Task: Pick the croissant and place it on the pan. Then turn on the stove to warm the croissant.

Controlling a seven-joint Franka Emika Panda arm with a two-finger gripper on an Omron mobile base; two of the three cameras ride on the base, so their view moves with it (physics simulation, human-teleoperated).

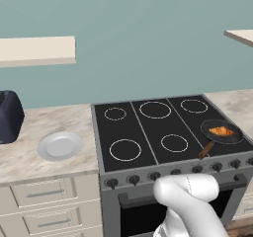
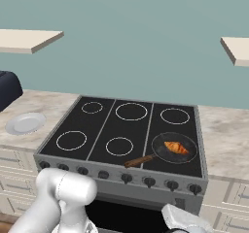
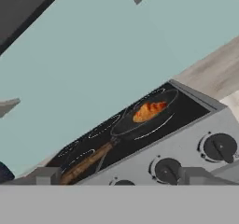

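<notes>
A: Start with the biggest thing. The stove sits between two stretches of bench, its black glass top carrying five white burner rings and a row of dark knobs along the front.

B: And the pan is on the front right burner, its wooden handle pointing out toward the front edge of the stove.

A: Right. The croissant lies inside it, near the middle: a small golden-orange crescent with brown streaks, much smaller than the pan. So I judge the placing done and the knob turn left.

B: What about the jaws?

A: The gripper hovers low in front of the stove's control panel, jaws spread wide and holding nothing. The hand view looks up across the knobs at the pan.

B: What could go wrong from here?

A: Mostly picking the wrong knob. They look alike, and I cannot tell which one feeds the pan's burner. Turn a neighbour and a bare ring heats while the croissant stays cold.

B: The handle too?

A: Yes. It reaches toward the knob row, so a high approach could nudge it and slide the pan off its ring. Wide jaws might also slip on a small round knob.

B: The empty grey plate on the left bench?

A: Well apart from all this.
</notes>
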